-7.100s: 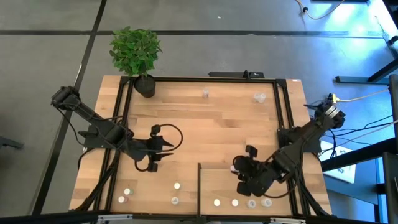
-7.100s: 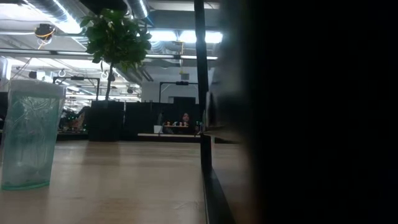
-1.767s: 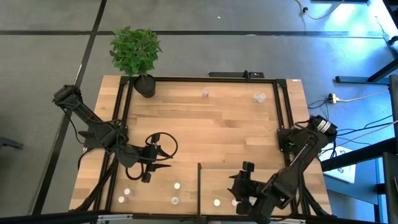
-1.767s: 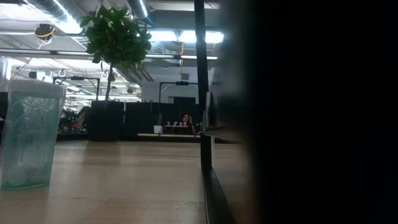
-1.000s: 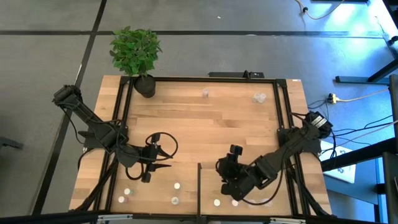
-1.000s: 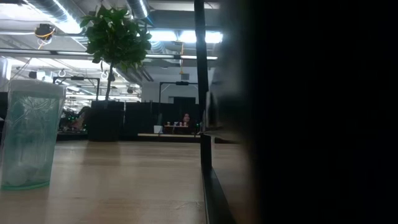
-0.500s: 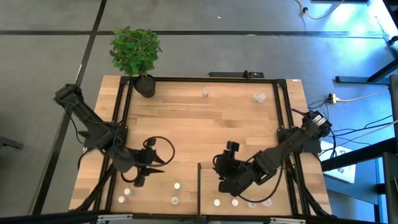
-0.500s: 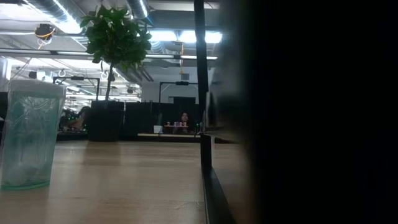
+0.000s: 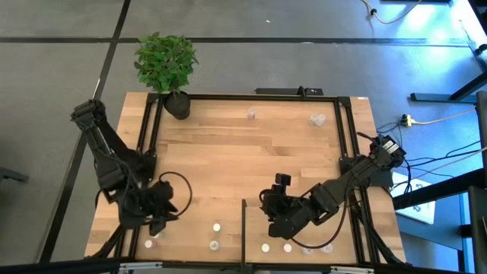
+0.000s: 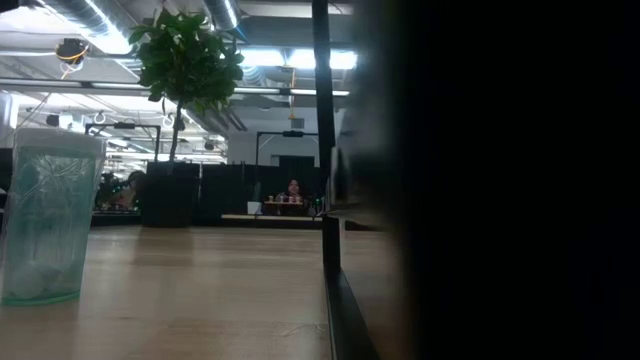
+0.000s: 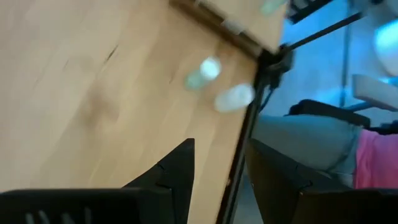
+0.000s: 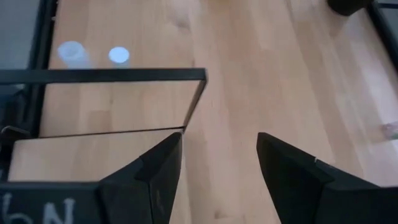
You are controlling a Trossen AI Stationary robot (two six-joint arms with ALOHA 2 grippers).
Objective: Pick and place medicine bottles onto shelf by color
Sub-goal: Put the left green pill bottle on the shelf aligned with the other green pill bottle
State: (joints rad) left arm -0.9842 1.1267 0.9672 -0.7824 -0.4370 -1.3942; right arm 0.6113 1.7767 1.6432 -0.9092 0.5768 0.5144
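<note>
Several tiny medicine bottles stand on their bases along the table's near side: two at the near left (image 9: 156, 234), two more (image 9: 216, 227) left of the shelf (image 9: 335, 221), and a row (image 9: 288, 247) on the shelf's near edge. Two others (image 9: 317, 119) stand far off. My left gripper (image 9: 157, 225) hovers open just beyond the near-left pair; the two just left of the shelf appear blurred (image 11: 208, 68) ahead of its fingers. My right gripper (image 9: 270, 221) hangs open over the shelf's left end, nothing between its fingers (image 12: 158, 168); past the shelf's black edge (image 12: 124, 75) it sees two bottles (image 12: 118, 55).
A potted plant (image 9: 167, 65) stands at the far left corner. A black frame (image 9: 346, 152) runs round the table. In the low view a translucent bottle (image 10: 50, 215) stands close at the left, beside the shelf's black upright edge (image 10: 322, 150).
My left gripper has swung toward the table's left and near edges, rolling about its own axis, and now stands by the near-left bottles. Its fingers stay open. No bottle has moved.
</note>
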